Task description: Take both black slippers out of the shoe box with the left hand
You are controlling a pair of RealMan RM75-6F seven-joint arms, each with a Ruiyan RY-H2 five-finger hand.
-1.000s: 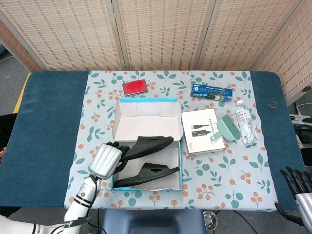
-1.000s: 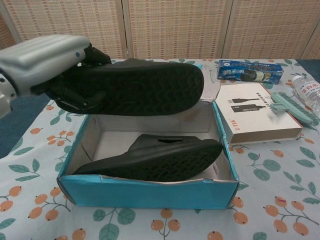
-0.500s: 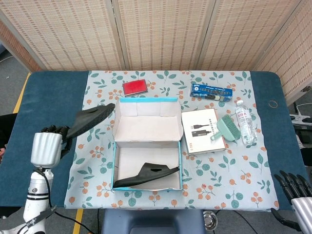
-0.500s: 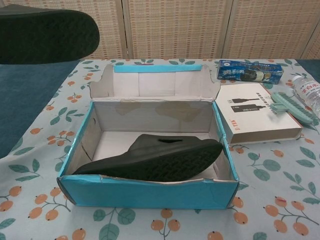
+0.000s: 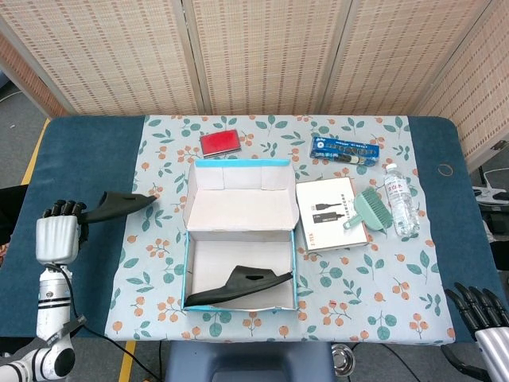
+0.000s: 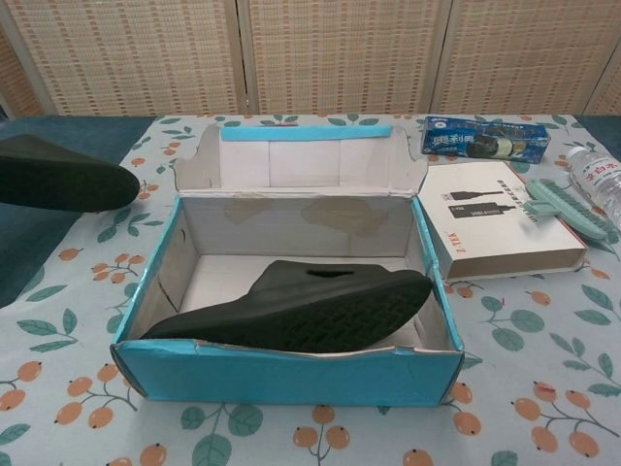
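Observation:
My left hand (image 5: 59, 231) grips one black slipper (image 5: 116, 205) by its heel, out to the left of the shoe box (image 5: 188, 239), low over the left edge of the floral cloth. In the chest view only that slipper's toe (image 6: 63, 175) shows at the left edge; the hand is out of frame there. The second black slipper (image 5: 242, 287) lies inside the box along its near wall, on its side (image 6: 291, 311). My right hand (image 5: 481, 314) hangs at the bottom right corner, off the table, fingers spread and holding nothing.
The box's lid flap (image 5: 238, 177) stands up at the back. Right of the box lie a white cable box, a green brush (image 5: 367, 208) and a water bottle (image 5: 400, 199). A blue biscuit pack (image 5: 345, 149) and a red wallet (image 5: 219, 142) sit further back.
My left hand has carried the first slipper from above the box out to the left and lowered it toward the table. The second slipper has stayed in the box.

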